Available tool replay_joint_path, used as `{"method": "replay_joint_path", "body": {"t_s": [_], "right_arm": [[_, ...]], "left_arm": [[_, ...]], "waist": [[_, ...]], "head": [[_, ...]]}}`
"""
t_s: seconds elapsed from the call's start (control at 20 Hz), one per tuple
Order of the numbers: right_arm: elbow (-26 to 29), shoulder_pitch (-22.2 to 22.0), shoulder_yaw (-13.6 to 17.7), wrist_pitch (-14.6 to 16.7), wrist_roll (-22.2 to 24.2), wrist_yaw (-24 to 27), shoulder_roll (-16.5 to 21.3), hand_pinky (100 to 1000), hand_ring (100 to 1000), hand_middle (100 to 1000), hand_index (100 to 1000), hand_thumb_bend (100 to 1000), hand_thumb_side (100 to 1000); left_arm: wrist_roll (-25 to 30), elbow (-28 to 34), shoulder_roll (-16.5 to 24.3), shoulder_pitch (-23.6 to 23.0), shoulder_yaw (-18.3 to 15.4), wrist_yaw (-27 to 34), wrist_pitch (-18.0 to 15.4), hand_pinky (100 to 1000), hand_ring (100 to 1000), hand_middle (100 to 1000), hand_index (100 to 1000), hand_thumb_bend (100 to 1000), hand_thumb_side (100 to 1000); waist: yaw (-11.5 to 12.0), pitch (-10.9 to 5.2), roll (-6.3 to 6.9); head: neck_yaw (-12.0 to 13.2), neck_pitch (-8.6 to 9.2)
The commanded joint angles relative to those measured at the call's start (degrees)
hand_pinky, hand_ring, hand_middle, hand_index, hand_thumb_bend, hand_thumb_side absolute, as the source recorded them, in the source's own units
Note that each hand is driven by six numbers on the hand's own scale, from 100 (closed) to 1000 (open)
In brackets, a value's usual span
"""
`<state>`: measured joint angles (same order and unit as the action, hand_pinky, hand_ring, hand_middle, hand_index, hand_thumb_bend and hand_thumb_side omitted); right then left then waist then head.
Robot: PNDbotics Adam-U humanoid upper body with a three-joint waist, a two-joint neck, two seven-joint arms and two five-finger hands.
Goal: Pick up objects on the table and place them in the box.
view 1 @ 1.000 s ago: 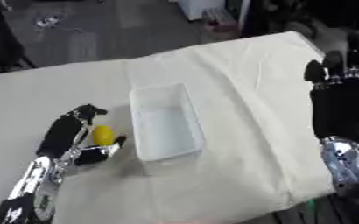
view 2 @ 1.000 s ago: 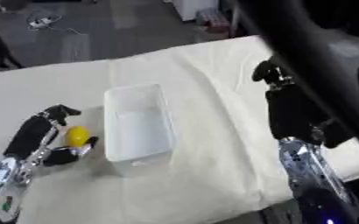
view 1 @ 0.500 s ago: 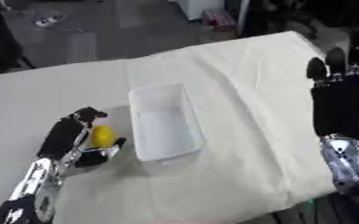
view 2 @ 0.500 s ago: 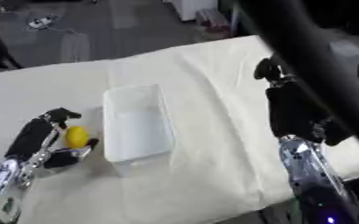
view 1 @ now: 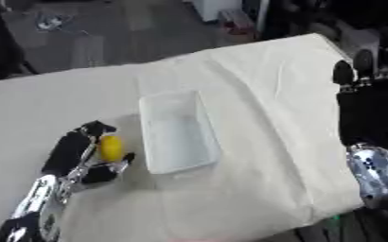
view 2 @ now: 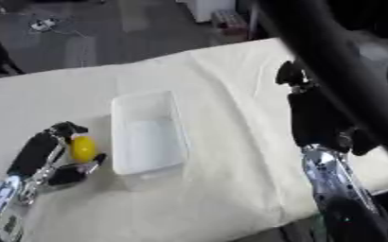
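left hand: low on the left side of the counter, just left of the box. Fingers curled round the yellow ball, thumb on the near side below it.
yellow ball: small, round, sitting between the left hand's fingers and thumb. Just beside the box's left wall, outside it. Cannot tell if it is touching the cloth or lifted.
box: white, rectangular, open top, near the middle of the counter, long side running away from the robot. Nothing visible inside.
right hand: up at the right edge, fingers pointing up and straight, spread apart, holding nothing. Well apart from the box and ball.
right forearm: silver section below the hand, coming in from the lower right.
counter: covered in a cream cloth with a few creases; far right corner in view.
floor: grey, beyond the far edge, with a small tangle of cable top left.
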<state>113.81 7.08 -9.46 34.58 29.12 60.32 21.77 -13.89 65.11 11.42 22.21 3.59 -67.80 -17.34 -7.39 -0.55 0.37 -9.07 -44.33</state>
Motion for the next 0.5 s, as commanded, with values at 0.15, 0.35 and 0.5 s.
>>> {"method": "replay_joint_path", "body": {"t_s": [0.15, 0.35, 0.5], "right_arm": [[0.78, 0.92, 0.51, 9.09, 9.52, 0.35, 1.21, 535, 610, 750, 747, 182, 1000], [0.78, 0.97, 0.55, 8.99, 9.58, 0.39, 1.23, 536, 611, 750, 747, 185, 1000], [0.78, 0.97, 0.56, 8.77, 9.55, 0.3, 1.19, 537, 612, 750, 748, 188, 1000]], "left_arm": [[-0.36, -0.18, 0.04, 0.93, -0.27, -0.57, 0.24, 431, 539, 650, 771, 337, 705], [-0.46, -0.61, 0.03, 0.93, -0.25, -0.73, 0.28, 431, 539, 650, 770, 336, 705], [-0.46, -1.08, 0.08, 0.94, -0.3, -0.93, 0.37, 434, 540, 650, 770, 336, 706]], "waist": [[-0.21, -0.5, 0.04], [-0.29, -0.54, 0.05], [-0.5, -0.63, -0.01]], "head": [[-0.61, 0.22], [-0.99, 0.22], [-1.54, 0.22]]}}
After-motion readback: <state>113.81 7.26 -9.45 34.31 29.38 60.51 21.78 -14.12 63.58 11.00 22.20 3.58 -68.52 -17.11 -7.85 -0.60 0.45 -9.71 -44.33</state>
